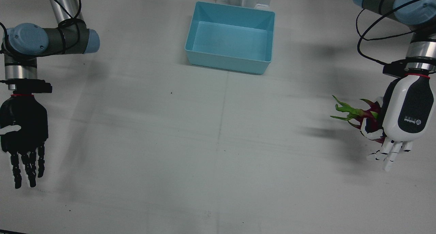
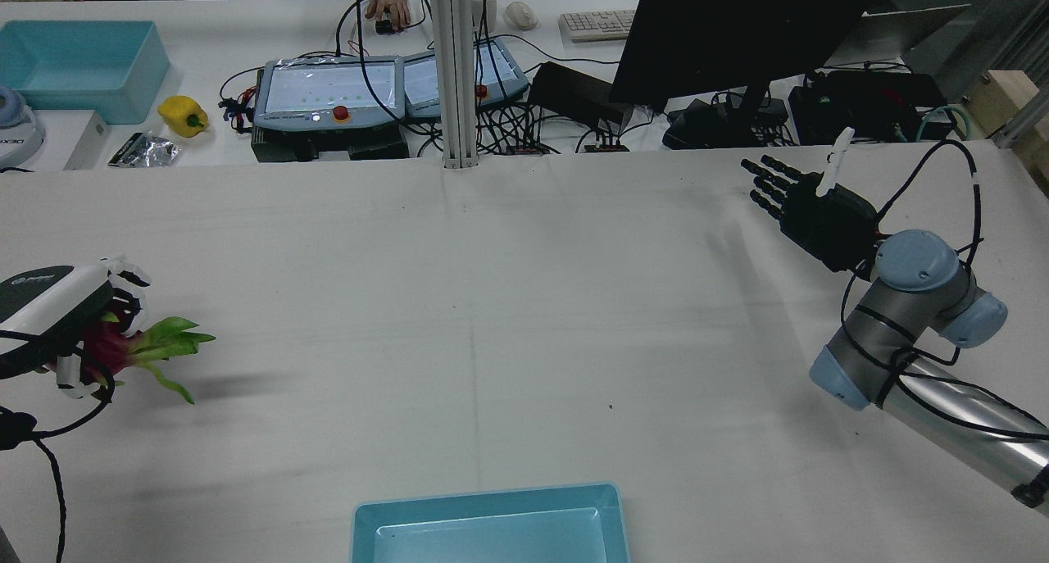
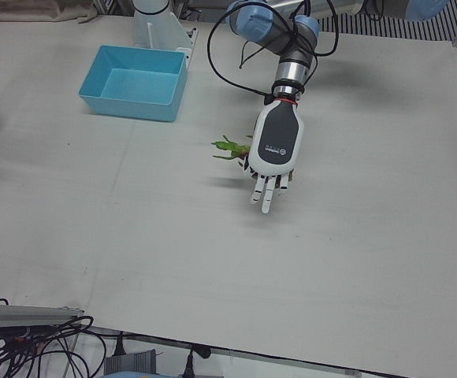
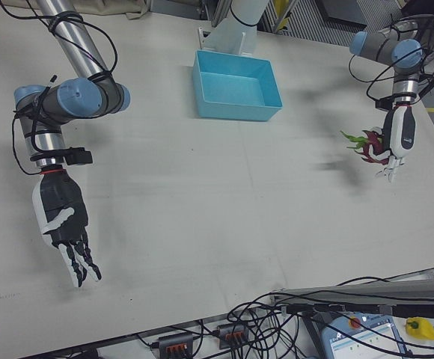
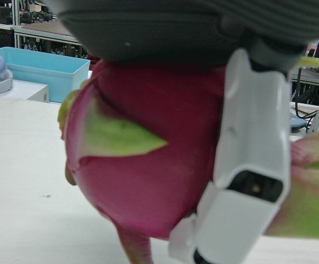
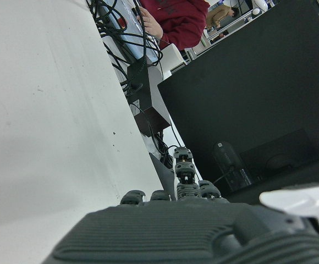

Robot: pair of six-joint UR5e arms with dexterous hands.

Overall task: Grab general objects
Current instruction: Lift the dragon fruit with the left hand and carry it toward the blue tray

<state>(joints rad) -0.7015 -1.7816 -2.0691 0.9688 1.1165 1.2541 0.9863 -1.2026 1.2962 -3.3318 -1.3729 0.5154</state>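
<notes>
Sideways, dragon fruit [image 1: 364, 118] in left hand [image 1: 402, 120] — leaves pointing table-centre.

a wide white table [image 1: 218, 152] carries the scene, its surface faintly creased with a few small dark specks. directly on it sits one open light-blue bin [image 1: 231, 36], at the middle of the far edge in the front view, with nothing visible inside.
</notes>
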